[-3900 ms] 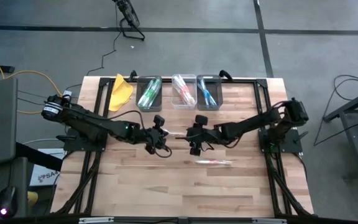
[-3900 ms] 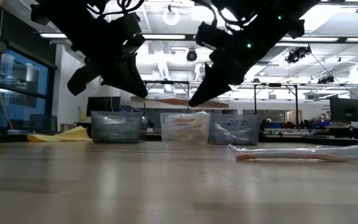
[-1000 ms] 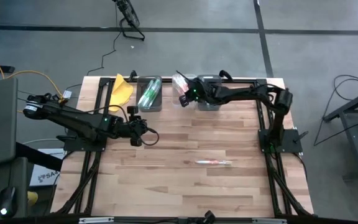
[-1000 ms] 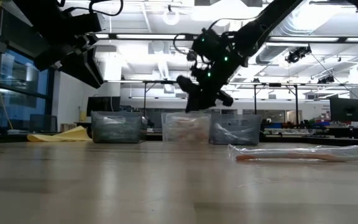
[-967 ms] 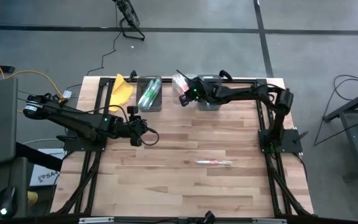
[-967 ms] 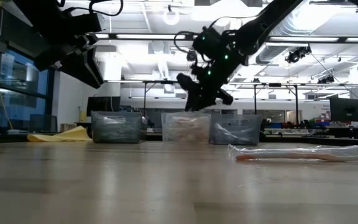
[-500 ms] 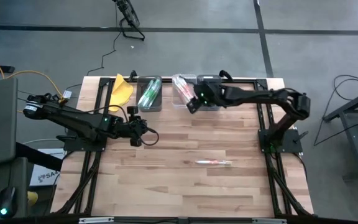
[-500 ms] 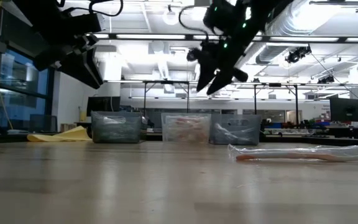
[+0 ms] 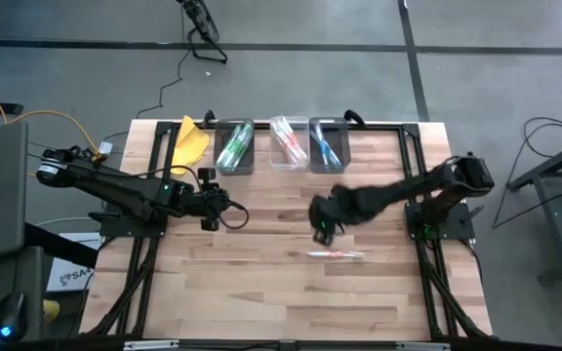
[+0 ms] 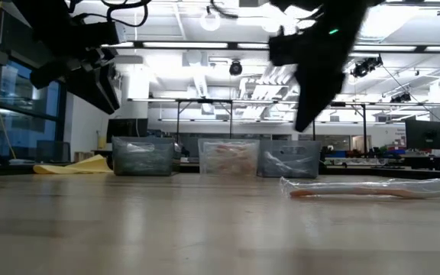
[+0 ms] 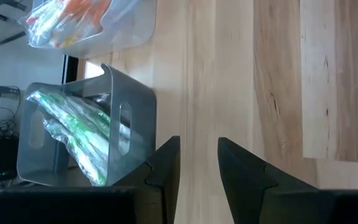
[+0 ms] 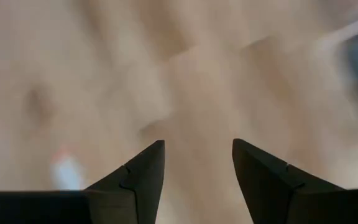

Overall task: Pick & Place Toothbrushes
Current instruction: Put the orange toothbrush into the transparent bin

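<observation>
High view: three bins point(image 9: 289, 146) at the desk's far edge hold sorted toothbrushes point(image 9: 233, 146) (green, pink, blue); one wrapped brush point(image 9: 335, 254) lies mid-desk, unsorted. The right gripper point(image 9: 322, 224) hovers just beyond it, empty.

Low view: that brush point(image 10: 357, 192) rests flat.

Left wrist view: left gripper point(image 11: 197, 163), slightly parted, holds nothing.

Right wrist view: fingers point(image 12: 138, 171) spread, empty, though it is blurred. Probably one brush remains.

Lab hall: exposed ceiling ducts point(image 10: 205, 72), monitor point(image 10: 426, 135).
</observation>
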Robot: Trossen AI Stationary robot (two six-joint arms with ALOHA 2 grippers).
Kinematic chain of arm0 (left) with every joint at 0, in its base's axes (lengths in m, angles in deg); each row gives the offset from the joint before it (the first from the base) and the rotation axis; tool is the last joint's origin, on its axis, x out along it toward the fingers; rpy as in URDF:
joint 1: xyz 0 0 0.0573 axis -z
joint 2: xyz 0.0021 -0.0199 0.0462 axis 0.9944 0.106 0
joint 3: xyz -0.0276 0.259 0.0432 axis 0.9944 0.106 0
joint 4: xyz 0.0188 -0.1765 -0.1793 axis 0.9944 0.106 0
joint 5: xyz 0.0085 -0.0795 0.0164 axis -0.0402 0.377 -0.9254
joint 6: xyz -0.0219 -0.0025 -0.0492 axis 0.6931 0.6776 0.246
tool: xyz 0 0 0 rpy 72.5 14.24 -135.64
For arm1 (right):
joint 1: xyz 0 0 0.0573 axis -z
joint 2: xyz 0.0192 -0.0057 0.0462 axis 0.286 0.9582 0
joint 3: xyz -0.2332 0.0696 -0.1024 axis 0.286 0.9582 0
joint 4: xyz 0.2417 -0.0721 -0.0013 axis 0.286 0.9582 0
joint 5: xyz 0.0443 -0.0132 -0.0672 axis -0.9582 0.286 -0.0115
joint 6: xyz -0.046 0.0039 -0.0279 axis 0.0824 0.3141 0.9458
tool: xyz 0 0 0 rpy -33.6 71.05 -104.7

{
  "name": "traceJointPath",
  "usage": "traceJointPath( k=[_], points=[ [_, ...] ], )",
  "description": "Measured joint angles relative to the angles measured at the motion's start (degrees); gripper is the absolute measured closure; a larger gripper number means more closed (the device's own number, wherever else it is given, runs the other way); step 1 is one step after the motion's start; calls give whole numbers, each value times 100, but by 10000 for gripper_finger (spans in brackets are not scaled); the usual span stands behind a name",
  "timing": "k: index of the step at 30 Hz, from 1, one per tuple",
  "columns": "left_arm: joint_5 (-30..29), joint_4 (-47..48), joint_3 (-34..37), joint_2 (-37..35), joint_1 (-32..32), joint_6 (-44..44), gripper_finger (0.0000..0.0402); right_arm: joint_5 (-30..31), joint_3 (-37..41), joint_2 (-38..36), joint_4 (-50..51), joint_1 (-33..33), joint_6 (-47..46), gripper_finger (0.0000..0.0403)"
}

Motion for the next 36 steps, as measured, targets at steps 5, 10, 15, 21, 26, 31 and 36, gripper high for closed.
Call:
traceJointPath(
  k=[5, 10, 15, 21, 26, 31, 36],
  points=[
    [0, -17, -1, 0, -2, 44, 300, -412, 344, 21, -104, -916, -629, 222],
    [-2, -82, -1, 0, 0, 43, 300, -317, 509, 34, -152, -1551, -1207, 223],
    [-1, -93, -1, 0, -2, 68, 300, -261, 506, 165, -465, -1895, -1383, 223],
    [45, -91, 0, 0, 0, 131, 300, -278, 509, 666, -505, -2077, -1368, 223],
    [48, -99, -2, 0, 0, 134, 300, -278, 510, 992, -617, -2066, -1340, 223],
    [52, -116, 0, 2, 0, 147, 300, -279, 493, 1162, -682, -2065, -1364, 223],
    [60, -104, 0, 2, 0, 147, 300, -520, 484, 1194, -699, -1944, -1357, 246]
  ],
)
